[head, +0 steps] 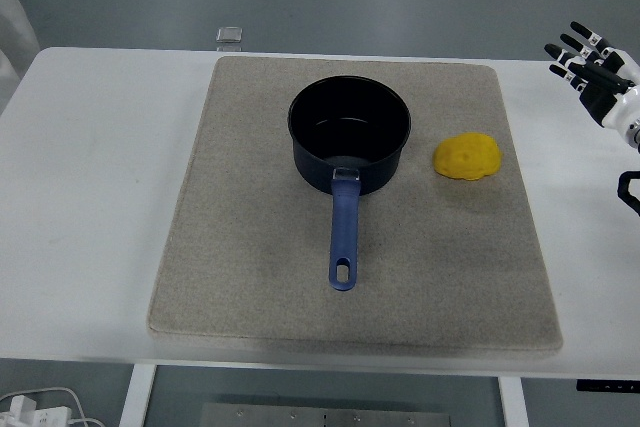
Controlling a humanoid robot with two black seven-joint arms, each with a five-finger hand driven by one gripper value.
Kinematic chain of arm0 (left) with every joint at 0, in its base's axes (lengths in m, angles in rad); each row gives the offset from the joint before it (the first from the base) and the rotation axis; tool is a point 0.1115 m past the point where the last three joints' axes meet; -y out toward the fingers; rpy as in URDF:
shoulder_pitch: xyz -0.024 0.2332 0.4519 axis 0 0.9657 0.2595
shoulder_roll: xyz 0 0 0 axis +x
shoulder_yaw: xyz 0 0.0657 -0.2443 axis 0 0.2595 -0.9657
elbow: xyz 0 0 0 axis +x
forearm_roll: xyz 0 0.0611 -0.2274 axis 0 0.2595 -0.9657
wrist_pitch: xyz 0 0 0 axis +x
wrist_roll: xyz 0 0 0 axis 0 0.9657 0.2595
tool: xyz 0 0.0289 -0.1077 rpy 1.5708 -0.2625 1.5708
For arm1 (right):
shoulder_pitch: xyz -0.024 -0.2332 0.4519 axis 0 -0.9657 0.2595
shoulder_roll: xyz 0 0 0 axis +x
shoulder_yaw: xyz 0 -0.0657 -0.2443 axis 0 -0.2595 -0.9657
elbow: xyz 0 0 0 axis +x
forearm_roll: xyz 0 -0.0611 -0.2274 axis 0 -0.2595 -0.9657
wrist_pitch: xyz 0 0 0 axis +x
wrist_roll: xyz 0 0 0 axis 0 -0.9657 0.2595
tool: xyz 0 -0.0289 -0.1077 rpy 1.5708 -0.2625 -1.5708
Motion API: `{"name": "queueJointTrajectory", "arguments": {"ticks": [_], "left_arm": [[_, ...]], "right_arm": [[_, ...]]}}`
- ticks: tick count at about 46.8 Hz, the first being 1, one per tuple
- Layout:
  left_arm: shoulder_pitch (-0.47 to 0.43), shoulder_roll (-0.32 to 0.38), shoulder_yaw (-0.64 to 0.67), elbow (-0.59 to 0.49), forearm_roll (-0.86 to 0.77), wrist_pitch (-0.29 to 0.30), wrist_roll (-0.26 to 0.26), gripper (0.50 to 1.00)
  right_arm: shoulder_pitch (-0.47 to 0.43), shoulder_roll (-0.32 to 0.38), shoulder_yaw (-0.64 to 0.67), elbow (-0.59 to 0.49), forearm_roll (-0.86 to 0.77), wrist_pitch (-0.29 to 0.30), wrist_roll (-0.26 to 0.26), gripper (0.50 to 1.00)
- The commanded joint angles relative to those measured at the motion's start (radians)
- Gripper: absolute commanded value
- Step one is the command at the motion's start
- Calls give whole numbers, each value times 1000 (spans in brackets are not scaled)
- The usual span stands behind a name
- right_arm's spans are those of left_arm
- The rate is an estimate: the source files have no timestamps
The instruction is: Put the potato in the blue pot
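A dark blue pot (349, 133) stands upright at the middle of a beige mat (240, 247), its blue handle (344, 232) pointing toward the near edge. The pot looks empty. A yellow potato (467, 156) lies on the mat just right of the pot, apart from it. My right hand (592, 65) comes in at the right edge, above the white table and right of the mat, fingers spread and holding nothing. It is well away from the potato. My left arm is out of view.
The white table (90, 197) extends around the mat. A small clear object (230, 35) sits at the table's far edge. White cables (40, 409) show below the near left corner.
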Motion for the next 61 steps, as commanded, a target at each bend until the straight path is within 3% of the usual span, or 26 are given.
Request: {"name": "queueJointTrajectory", "arguments": {"ticks": [1, 61], "left_arm": [[0, 0, -2, -4, 1, 0, 0, 999], [0, 0, 3, 1, -1, 0, 1, 999]], "right_arm": [[0, 0, 0, 0, 0, 1, -1, 926], [2, 8, 0, 14, -11, -2, 10, 926]]}}
